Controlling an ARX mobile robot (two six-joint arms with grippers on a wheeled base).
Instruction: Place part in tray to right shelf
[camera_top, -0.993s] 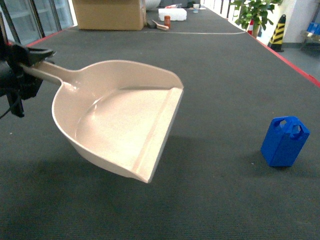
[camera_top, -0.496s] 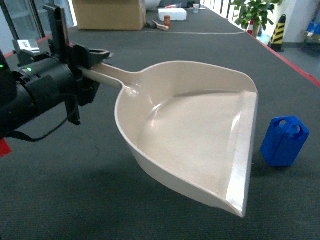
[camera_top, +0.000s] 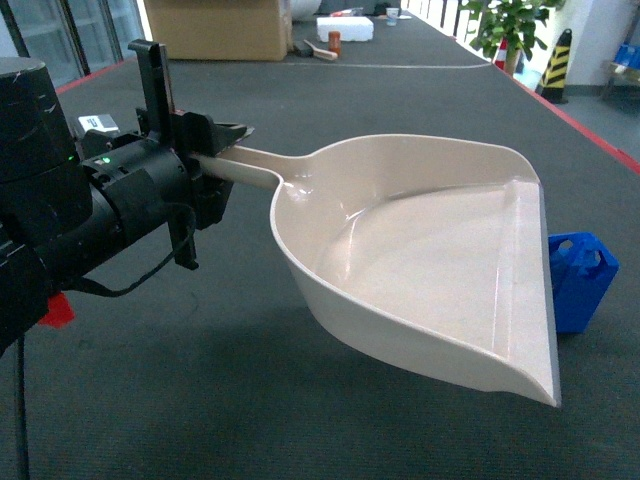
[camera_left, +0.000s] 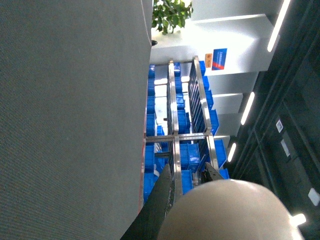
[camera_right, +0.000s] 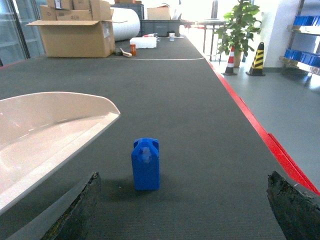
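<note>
The left gripper (camera_top: 215, 135), jaws clamped on the tray's (camera_top: 430, 250) handle, holds it beside the part (camera_right: 146, 164) near the surface's right edge; right jaws apart. The part looks light, rigid, best pinched by its sides.

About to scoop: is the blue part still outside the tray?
Outside. The part stands upright on the dark mat, beside the tray; the tray's bowl holds nothing.

Ahead of me sit a cardboard box (camera_top: 218, 28), a white foam block (camera_top: 345, 28), a potted plant (camera_top: 510, 25) and a striped cone (camera_top: 556, 62).
</note>
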